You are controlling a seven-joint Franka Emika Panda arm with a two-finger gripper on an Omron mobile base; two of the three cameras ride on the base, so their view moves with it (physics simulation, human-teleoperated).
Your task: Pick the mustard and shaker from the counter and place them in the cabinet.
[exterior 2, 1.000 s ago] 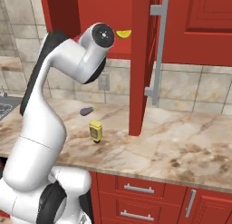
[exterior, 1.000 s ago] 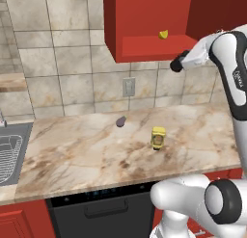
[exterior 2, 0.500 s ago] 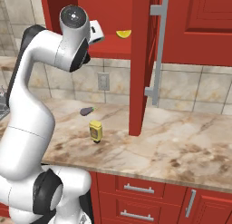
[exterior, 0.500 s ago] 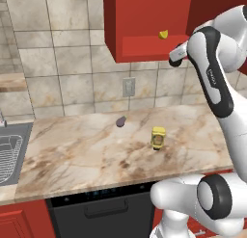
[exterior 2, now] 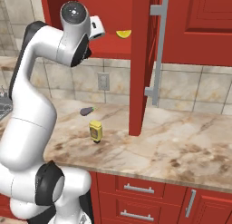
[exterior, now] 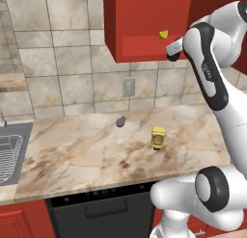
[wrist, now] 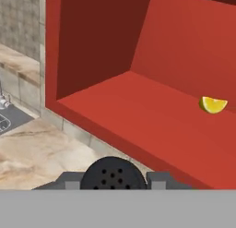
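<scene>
The shaker's [wrist: 110,173] round black top with small holes shows at the bottom of the hand view, and my gripper [wrist: 114,179] is shut on it. My hand [exterior: 172,48] is raised just in front of the cabinet's [exterior: 144,20] open red niche [wrist: 152,125], in front of the right part of its shelf in the left base view. The mustard [exterior: 158,137], a small yellow bottle [exterior 2: 95,130], stands upright on the marble counter [exterior: 72,155], well below the hand.
A lemon wedge [wrist: 213,105] lies on the niche shelf toward its right. A small purple eggplant [exterior: 120,121] lies on the counter behind the mustard. The open red cabinet door [exterior 2: 140,60] hangs right of the niche. A sink [exterior: 9,155] is at the far left.
The arm has folded upward and its elbow has swung in. The hand with the shaker has risen a little and moved closer to the niche. The mustard has not moved.
</scene>
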